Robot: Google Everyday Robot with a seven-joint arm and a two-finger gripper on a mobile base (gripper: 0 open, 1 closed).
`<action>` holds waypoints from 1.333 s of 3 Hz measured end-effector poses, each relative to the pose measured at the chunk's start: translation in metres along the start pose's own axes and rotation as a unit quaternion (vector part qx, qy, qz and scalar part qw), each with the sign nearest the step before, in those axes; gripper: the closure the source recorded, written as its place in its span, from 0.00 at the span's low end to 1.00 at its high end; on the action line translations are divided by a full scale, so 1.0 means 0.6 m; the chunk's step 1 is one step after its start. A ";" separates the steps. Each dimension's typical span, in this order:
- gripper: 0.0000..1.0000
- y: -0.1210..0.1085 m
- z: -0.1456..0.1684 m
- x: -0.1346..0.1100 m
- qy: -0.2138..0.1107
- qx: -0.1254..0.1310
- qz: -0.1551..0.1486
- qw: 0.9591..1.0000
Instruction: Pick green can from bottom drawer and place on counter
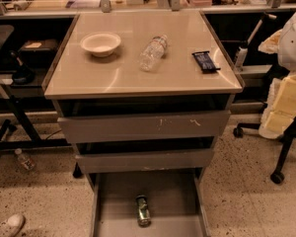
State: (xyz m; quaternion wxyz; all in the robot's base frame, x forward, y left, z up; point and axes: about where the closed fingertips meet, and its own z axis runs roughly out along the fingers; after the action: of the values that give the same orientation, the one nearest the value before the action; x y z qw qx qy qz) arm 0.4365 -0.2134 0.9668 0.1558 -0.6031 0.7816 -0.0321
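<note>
End effector is at the right edge of the camera view, not gripping anything, but I cannot tell whether it is open or closed. The small cylindrical green can (143, 210) with a silver metal rim rests on the flat grey floor of the pulled-out deep grey metal bottom drawer (175, 194), midway between its left and right walls, below two shallower grey metal drawers (143, 126) with scuffed fronts. Above them, the broad glossy beige-grey tabletop (138, 80) carries a round white bowl (100, 44) at far left, a clear plastic water bottle (153, 52) lying on its side mid-surface, and a dark wrapped bar (205, 61) at right.
</note>
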 end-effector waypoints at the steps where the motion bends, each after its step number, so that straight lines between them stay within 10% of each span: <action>1: 0.00 0.037 0.068 0.004 0.001 -0.026 0.026 0.999; 3: 0.00 0.157 0.262 0.013 0.032 -0.114 0.055 0.991; 4: 0.00 0.165 0.268 0.008 0.028 -0.119 0.053 0.991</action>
State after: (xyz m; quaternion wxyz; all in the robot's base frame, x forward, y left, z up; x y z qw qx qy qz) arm 0.3882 -0.1692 0.7897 0.0626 -0.5742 0.8147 0.0520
